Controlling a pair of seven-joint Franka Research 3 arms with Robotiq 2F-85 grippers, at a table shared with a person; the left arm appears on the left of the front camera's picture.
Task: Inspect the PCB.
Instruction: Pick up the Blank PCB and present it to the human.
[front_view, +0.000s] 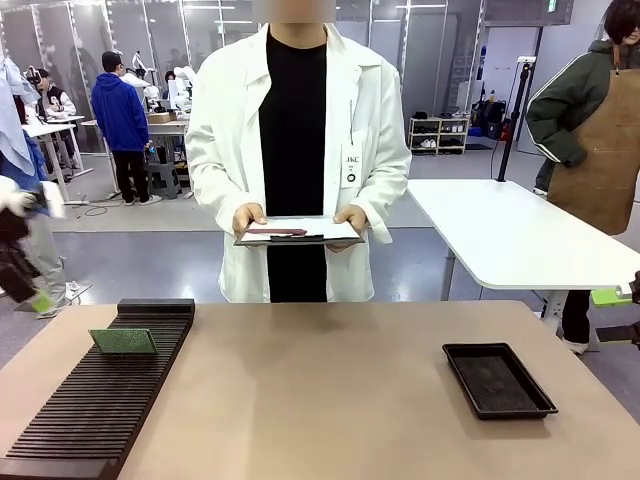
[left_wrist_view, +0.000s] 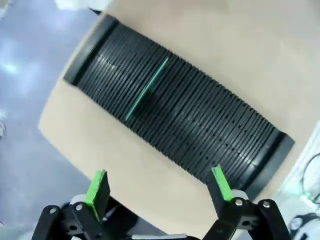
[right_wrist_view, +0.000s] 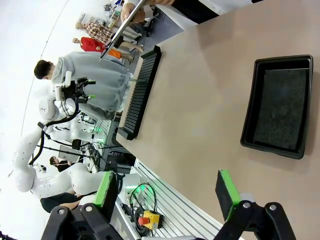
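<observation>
My left gripper (left_wrist_view: 158, 175), jaws spread and empty, hangs over the rack (left_wrist_view: 200, 125) where the PCB (left_wrist_view: 147, 89) stands on edge; my right gripper (right_wrist_view: 165, 176), equally spread and empty, faces the tray (right_wrist_view: 250, 110).

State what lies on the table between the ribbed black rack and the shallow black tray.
Nothing; in the front view, bare tan tabletop separates ribbed black rack and shallow black tray.

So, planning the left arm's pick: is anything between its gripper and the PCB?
Nothing visible. The left gripper hangs open above the rack, and the PCB stands on edge in a slot there, its top edge exposed and the neighbouring slots empty.
</observation>
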